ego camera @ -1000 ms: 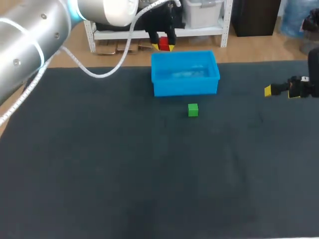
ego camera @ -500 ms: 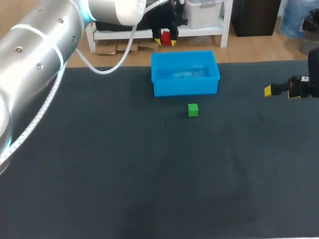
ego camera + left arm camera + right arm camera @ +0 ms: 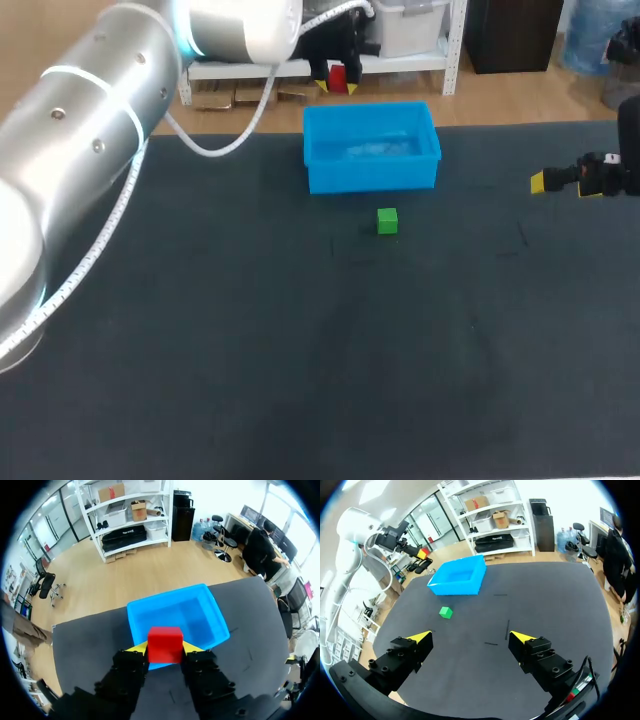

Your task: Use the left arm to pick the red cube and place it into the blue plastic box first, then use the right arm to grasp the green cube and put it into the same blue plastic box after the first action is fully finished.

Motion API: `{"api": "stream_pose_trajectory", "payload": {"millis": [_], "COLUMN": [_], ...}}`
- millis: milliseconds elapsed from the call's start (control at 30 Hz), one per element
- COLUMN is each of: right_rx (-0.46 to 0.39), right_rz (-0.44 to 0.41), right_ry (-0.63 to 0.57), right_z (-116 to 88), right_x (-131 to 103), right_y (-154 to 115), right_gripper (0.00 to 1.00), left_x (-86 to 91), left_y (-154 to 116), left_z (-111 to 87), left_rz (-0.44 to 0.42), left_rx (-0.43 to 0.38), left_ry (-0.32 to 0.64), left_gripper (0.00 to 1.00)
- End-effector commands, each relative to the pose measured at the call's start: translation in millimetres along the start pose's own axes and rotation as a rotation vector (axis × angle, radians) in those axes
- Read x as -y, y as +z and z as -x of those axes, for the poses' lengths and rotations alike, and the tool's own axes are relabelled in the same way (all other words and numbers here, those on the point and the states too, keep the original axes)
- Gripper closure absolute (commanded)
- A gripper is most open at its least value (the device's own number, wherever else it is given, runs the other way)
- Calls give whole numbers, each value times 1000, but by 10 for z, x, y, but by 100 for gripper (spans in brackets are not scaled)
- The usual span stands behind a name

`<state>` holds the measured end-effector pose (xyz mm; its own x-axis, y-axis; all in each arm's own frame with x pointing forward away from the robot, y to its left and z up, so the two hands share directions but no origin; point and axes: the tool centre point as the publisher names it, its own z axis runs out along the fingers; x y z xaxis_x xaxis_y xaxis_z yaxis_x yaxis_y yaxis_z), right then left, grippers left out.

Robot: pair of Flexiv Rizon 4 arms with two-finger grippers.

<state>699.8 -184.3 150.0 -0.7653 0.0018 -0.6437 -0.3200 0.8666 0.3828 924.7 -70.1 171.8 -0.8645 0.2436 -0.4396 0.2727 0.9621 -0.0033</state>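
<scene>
A: What's on the table (image 3: 250, 350), counted?

B: Two cubes and one container: one red cube (image 3: 164, 644), one green cube (image 3: 387, 221) and one blue plastic box (image 3: 371, 146). Only the green cube and the box rest on the surface.

A: Where is the red one, then?

B: In the left gripper (image 3: 165, 648). Its two yellow-tipped fingers press the cube's sides, one on each, so the claw is clamped on it. It hangs in the air. From the left wrist, the box lies open-topped beneath and just ahead of the fingers, and the cube is outside it.

A: And the green cube?

B: Flat on the table, near the box's front wall on the robot's side, but apart from it.

A: The right gripper (image 3: 471, 637)?

B: Its two fingers are spread wide, holding nothing. In the head view it sits at the table's right edge, well apart from the green cube and the box.

A: The arms?

B: The silver left arm (image 3: 90, 110) comes in from the left, with one white cable (image 3: 215, 148) looping beneath it.

A: The surface?

B: A dark, matte covering of one even colour. The right wrist view shows three short dark marks (image 3: 507, 626) on it, ahead of that gripper.
</scene>
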Motion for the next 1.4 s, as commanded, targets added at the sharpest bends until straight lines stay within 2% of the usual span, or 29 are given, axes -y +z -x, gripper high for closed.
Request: {"api": "stream_pose_trajectory", "payload": {"millis": [33, 1400], "right_rx": [-1, -1], "right_rz": [1, 1], "right_ry": [-1, -1], "right_z": [1, 1], "right_x": [4, 4], "right_y": [0, 0], "right_gripper": [0, 0], "left_x": [14, -37], "left_y": [121, 781], "left_z": [169, 113], "left_rz": [-3, 8], "left_rx": [-120, -190], "left_ry": [0, -50], "left_gripper": [100, 100]}}
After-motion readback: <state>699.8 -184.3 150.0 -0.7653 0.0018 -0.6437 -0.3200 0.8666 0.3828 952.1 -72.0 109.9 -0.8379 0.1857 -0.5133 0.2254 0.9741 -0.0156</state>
